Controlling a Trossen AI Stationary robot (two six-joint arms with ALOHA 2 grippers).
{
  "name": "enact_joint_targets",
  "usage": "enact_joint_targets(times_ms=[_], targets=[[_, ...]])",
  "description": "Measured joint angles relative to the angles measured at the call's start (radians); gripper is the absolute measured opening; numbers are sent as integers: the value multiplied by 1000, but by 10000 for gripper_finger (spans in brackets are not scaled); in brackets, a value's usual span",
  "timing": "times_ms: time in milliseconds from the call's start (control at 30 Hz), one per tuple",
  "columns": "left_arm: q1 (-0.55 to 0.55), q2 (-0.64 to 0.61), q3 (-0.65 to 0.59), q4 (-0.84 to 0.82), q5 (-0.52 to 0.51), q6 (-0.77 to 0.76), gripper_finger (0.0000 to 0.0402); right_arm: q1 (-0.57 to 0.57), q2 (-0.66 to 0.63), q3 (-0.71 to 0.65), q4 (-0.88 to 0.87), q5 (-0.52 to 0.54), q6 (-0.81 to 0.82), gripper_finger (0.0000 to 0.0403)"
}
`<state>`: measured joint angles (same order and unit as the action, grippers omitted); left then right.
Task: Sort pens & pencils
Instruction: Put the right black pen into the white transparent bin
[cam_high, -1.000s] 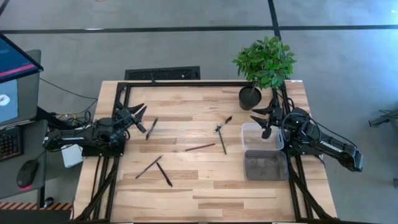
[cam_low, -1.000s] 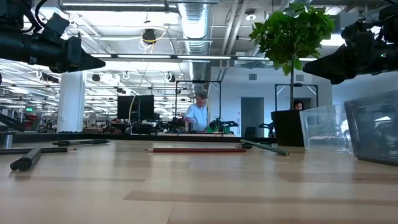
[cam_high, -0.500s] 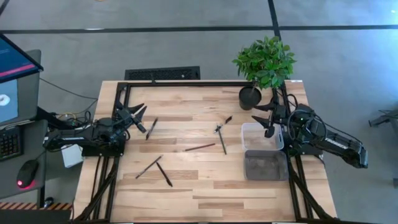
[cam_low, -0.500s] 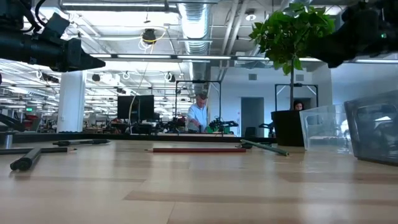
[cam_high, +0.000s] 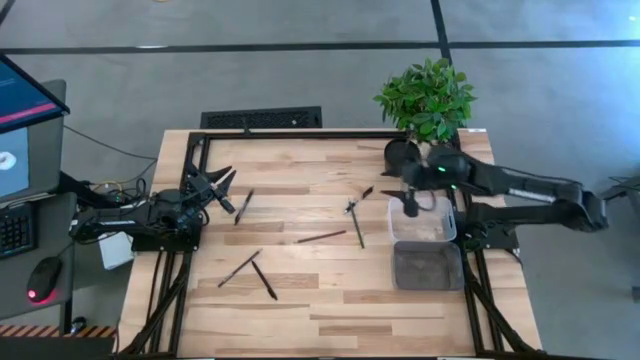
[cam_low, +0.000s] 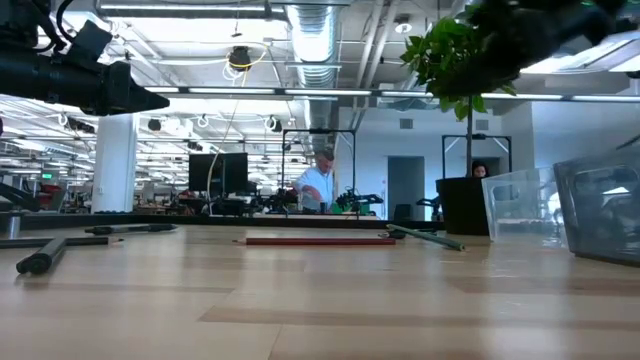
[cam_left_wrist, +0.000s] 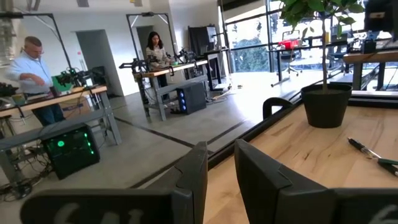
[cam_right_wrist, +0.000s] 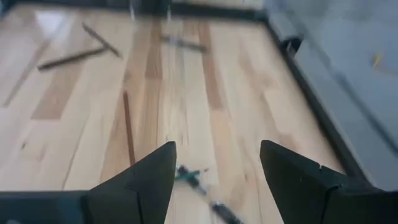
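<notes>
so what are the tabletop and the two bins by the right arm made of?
Tabletop: looks like jointed wood planks, light and matte, with visible grain and strips. Clear bin: likely glossy plastic, since the table shows through it. Grey bin: probably translucent smoky plastic; its exact finish is unclear.

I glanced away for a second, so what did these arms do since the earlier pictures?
The right gripper swung from beside the clear bin toward the table's middle, fingers open, holding nothing. The left gripper and the pens and pencils stayed put.
</notes>
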<state>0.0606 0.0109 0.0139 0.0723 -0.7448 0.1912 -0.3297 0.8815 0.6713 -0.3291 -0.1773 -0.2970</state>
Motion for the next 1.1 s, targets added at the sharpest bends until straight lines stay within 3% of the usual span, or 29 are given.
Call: enact_joint_targets(times_ms=[233,433,700,1100], targets=[[0,0,0,-1,0,15,73,-26,314,259,-224,-2,-44,260],[0,0,0,-2,0,15,73,-28,509,377,-305,-2,-128,260],[0,0,0,-2,0,15,73,-28,690,408,-345,-2,-230,260],[0,0,0,-3,0,7,73,-33,860,409,-315,-1,-235,260]])
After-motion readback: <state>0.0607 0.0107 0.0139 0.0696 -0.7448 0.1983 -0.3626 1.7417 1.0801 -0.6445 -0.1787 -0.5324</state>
